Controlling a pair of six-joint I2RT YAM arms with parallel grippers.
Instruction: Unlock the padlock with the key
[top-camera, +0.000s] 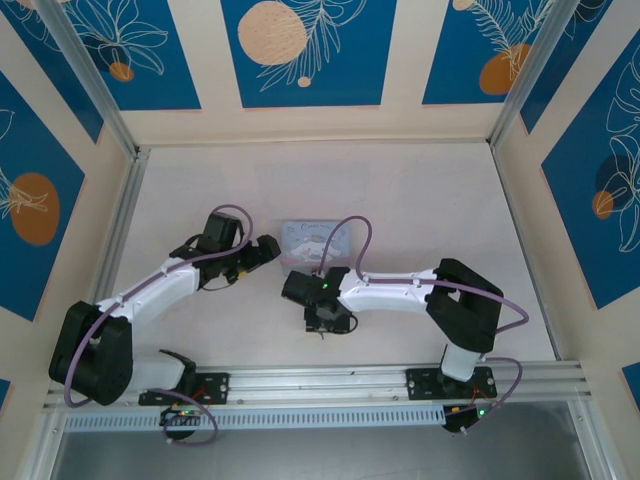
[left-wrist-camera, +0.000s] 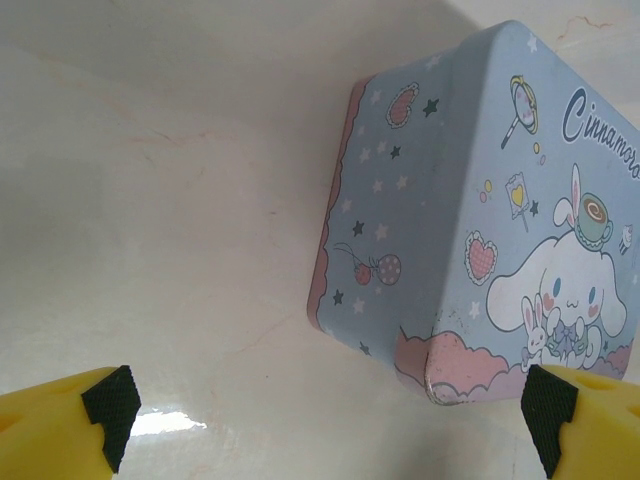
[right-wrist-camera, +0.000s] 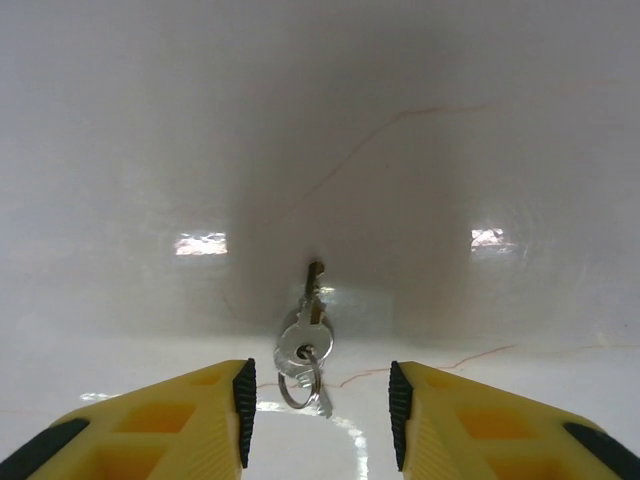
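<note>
**Top external view.** The right pincer (top-camera: 325, 322) points down at the surface (top-camera: 430, 190), near the front side of the light-blue tin (top-camera: 316, 242). The left pincer (top-camera: 262, 250) hangs just beside the tin's left end. The arms crowd the middle, so you will likely want any lift short and straight up, clear of the tin and the other wrist.

**Left wrist view.** The left pincer (left-wrist-camera: 325, 430) stands fully open and holds nothing. The tin (left-wrist-camera: 480, 220) lies ahead of it, one lower corner close to a fingertip. It is the only obstacle near this arm.

**Right wrist view.** The key (right-wrist-camera: 308, 320) lies flat on the glossy surface, blade pointing away and head nearest the camera. A small ring (right-wrist-camera: 297, 390) is threaded through the head. The right pincer (right-wrist-camera: 318, 410) is partly open, with a black pad on each side of the head and neither appearing to touch it. The key sits slightly nearer one pad than the other.

- Centre the pincer first, so that both pads meet the head together.
- Grip the head, not the ring, which could wedge under a pad.
- Expect so thin and flat a piece to slide or pivot on this sheen, so go low and close gently.
</note>
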